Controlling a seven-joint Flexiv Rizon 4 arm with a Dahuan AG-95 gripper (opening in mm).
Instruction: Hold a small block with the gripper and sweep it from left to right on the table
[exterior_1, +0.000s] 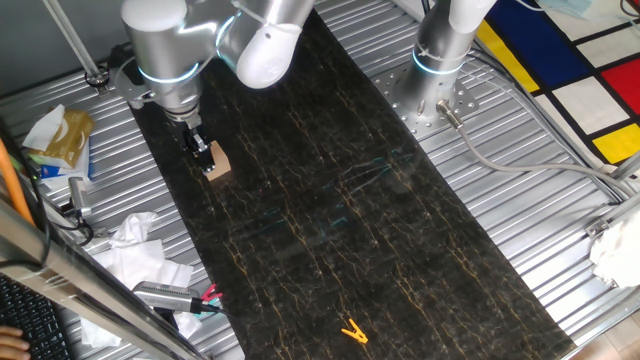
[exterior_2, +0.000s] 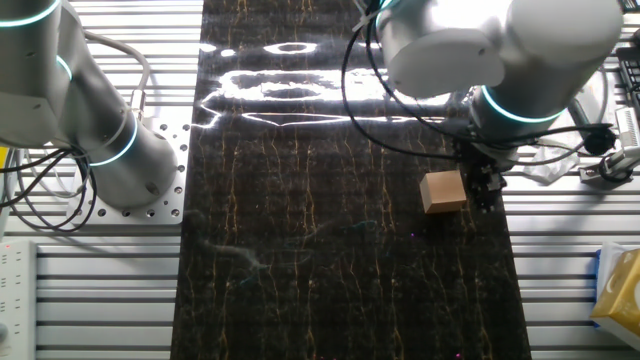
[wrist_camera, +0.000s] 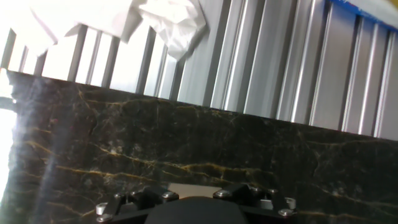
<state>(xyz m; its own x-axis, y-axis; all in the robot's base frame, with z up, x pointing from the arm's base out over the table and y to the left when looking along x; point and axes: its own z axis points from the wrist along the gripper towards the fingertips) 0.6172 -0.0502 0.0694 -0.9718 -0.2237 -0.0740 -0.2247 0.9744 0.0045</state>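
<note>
The small block (exterior_1: 217, 163) sits on the table (exterior_1: 330, 200), beside the downward-pointing tool (exterior_1: 200, 148).

The block (exterior_1: 217, 164) sits on the desk (exterior_1: 330, 220) near one long edge, touching the claw (exterior_1: 200, 148), which stands between block and edge. A clip (exterior_1: 353, 331) lies on the desk, well apart, toward the far end. A second arm's base (exterior_1: 432, 95) stands beside the opposite long edge.
</note>
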